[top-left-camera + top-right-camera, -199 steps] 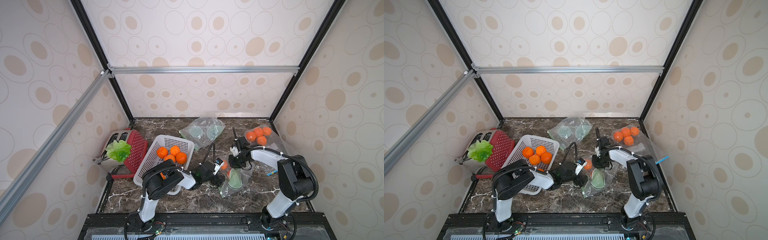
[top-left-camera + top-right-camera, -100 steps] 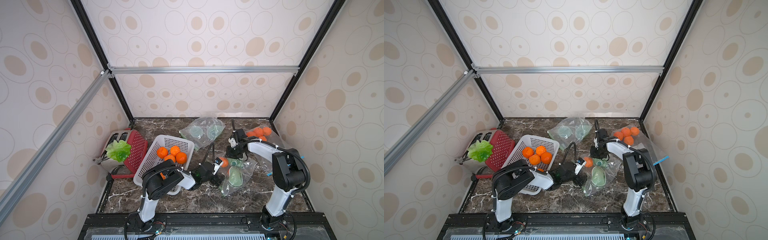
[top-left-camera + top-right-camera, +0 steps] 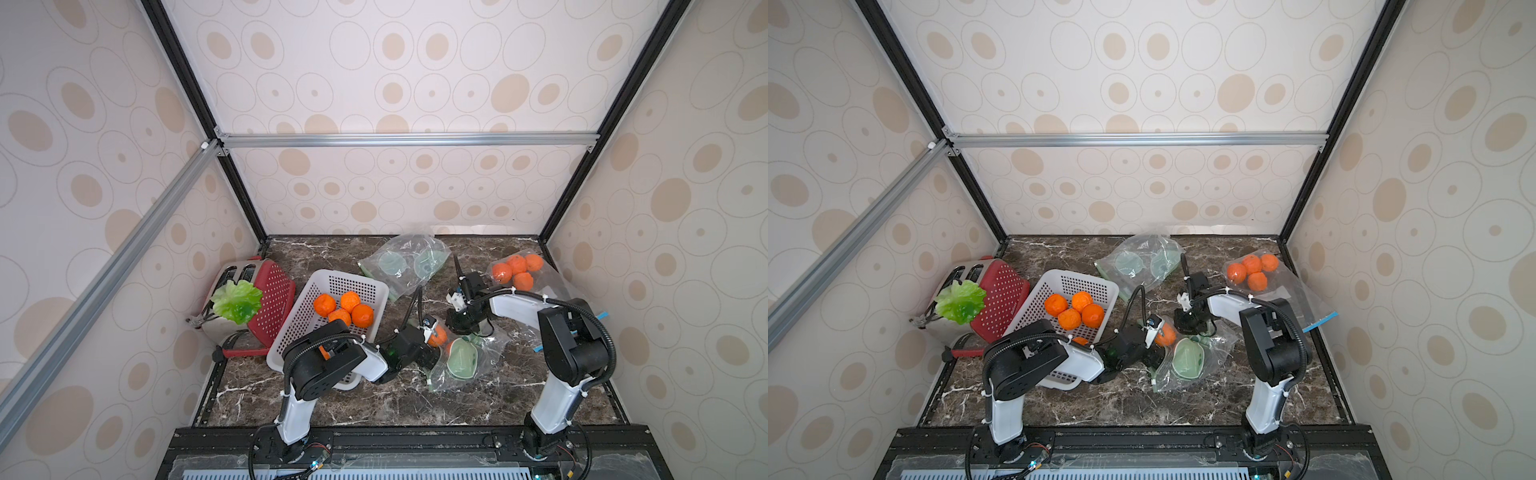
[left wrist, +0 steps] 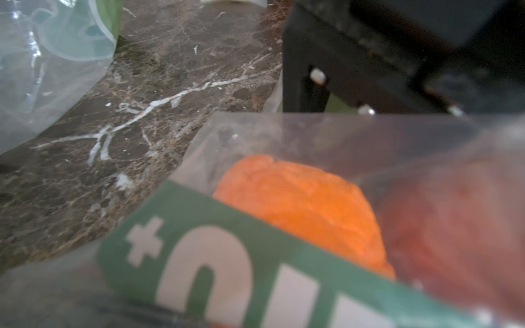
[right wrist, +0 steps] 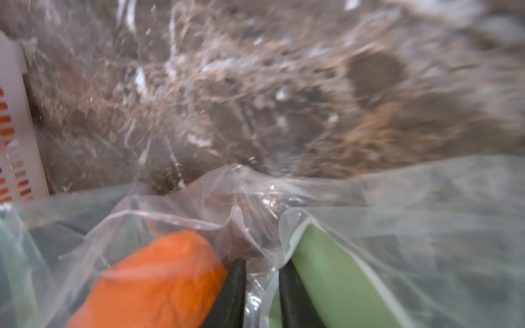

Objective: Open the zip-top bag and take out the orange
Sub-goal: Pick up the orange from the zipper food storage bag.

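film of the zip-top bag point(image 3: 486, 353) and a green bowl point(image 3: 461, 365) crowd the wrinkled orange point(image 3: 438, 336) inside it, near a white basket point(image 3: 353, 284); left gripper point(image 3: 434, 345) gapes wide beside it, right gripper point(image 5: 261, 286) pinches the bag.

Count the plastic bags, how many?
3: a bag of green dishes at the back, a bag of oranges beside the right arm, a middle bag nearest the front.

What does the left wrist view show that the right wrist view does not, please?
Only the left wrist view shows the zip-top bag's green printed label and a second clear bag. Only the right wrist view shows the right tool's dark fingertips, with bag film between them, and the white basket. Both show the orange inside that bag, on the marble table.
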Robot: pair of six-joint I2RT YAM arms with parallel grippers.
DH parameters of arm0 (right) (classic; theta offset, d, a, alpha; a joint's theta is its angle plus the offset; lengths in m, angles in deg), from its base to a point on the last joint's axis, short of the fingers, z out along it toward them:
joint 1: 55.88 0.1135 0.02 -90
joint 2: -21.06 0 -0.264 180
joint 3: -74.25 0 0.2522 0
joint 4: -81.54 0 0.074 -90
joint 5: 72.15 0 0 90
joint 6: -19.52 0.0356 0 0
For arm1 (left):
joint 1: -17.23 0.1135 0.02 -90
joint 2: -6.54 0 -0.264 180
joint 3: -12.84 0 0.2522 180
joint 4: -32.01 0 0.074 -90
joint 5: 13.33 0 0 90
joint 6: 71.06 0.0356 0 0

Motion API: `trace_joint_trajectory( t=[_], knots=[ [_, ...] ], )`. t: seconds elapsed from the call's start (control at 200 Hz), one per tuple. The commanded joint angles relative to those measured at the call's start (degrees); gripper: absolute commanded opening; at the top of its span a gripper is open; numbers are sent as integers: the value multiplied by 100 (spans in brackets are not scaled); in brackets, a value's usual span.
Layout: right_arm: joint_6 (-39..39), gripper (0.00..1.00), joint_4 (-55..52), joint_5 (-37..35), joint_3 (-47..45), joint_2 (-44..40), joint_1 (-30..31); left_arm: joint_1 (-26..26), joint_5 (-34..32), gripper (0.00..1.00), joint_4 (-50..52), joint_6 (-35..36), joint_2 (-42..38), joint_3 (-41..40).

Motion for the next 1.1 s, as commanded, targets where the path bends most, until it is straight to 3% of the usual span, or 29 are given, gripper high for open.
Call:
trace_joint_trajectory(
  t=[0.0,0.345,0.816,0.966,1.097],
  knots=[
    [-147,24,-142,127,-102,-22,138,71,-284,99,-199,62,-155,-54],
    [-152,23,-127,96,-108,60,139,71,-82,98,-535,177,-429,-163],
    [-122,23,-186,-203,-122,-23,108,47,-48,62,-657,70,-415,-136],
    [13,22,-96,-293,-197,-164,-24,53,153,43,15,-59,-685,-129],
    [122,22,-7,-428,-277,-317,-169,54,335,41,515,-294,-1086,-275]
  ],
)
